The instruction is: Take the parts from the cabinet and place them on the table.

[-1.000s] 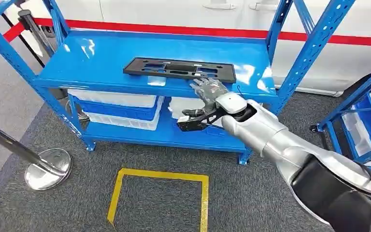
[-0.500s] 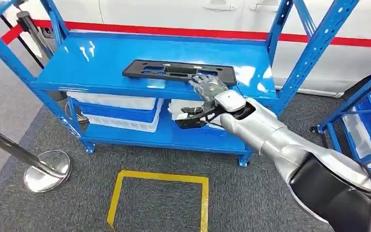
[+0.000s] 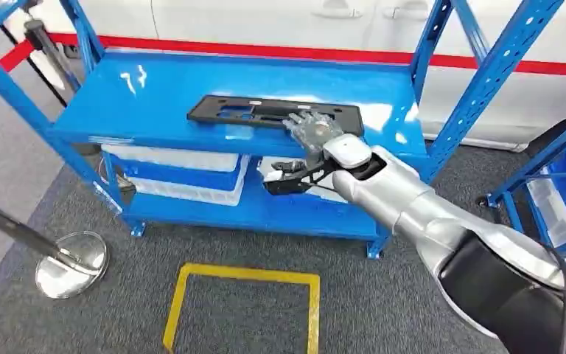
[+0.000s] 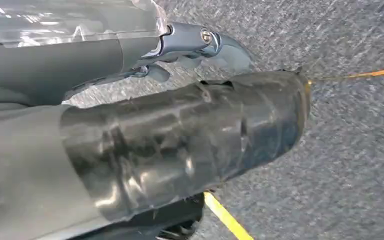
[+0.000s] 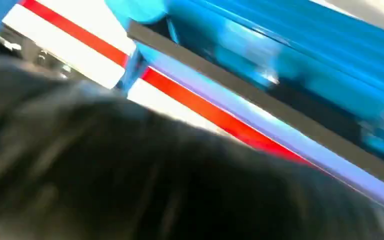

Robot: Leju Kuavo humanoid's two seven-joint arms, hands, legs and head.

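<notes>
A flat black plate (image 3: 273, 112) with cut-out slots lies lengthwise on the top shelf of the blue rack (image 3: 155, 88), toward the shelf's front edge and nearer the rack's right post than its left. The right hand (image 3: 311, 131) reaches in over that front edge, its fingers spread and lying on the right end of the plate; whether they have closed around the plate's edge cannot be told from here, and the thumb side hangs below the shelf lip. The right wrist view is a dark blur with the plate's thin edge and the blue shelf crossing behind it. The left hand (image 4: 145, 145) hangs over grey carpet beside a strip of yellow tape; how its fingers lie cannot be told. On the rack's lower shelf sit blue and white bins (image 3: 180, 171). On the carpet in front of the rack is a yellow taped square (image 3: 243, 306), and to the rack's left stands a chrome barrier post (image 3: 70, 257).
</notes>
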